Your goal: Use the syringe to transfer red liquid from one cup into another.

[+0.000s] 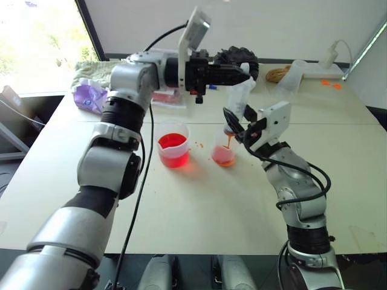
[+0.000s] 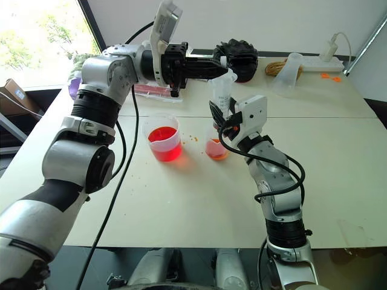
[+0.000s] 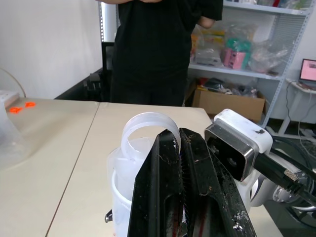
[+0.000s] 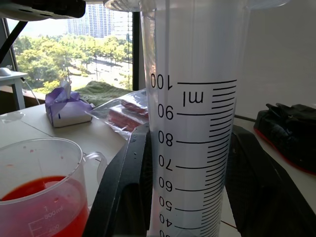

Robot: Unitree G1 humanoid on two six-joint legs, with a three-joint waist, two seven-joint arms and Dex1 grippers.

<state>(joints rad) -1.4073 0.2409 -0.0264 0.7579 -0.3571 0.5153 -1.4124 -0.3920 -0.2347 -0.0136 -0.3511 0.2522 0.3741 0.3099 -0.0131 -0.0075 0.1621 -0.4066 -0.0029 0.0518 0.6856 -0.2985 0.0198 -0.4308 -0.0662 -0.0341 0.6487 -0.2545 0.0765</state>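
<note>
The right gripper (image 2: 225,124) clamps the barrel of the syringe (image 4: 192,128), held upright with its orange tip in the smaller cup (image 1: 224,153) just below it. Above, the left gripper (image 1: 242,76) is pinched together on the white plunger top. This looks like the discharge step: next the plunger likely gets pressed down steadily. The smaller cup holds shallow red liquid (image 1: 225,158); the lipped beaker (image 1: 173,142), to its left on the tabletop (image 1: 199,205), holds deeper red.

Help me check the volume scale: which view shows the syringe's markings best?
The right wrist view: the syringe stands close, its printed scale readable. The eye views show its whole barrel above the smaller cup; the left wrist view shows its plunger top.
</note>
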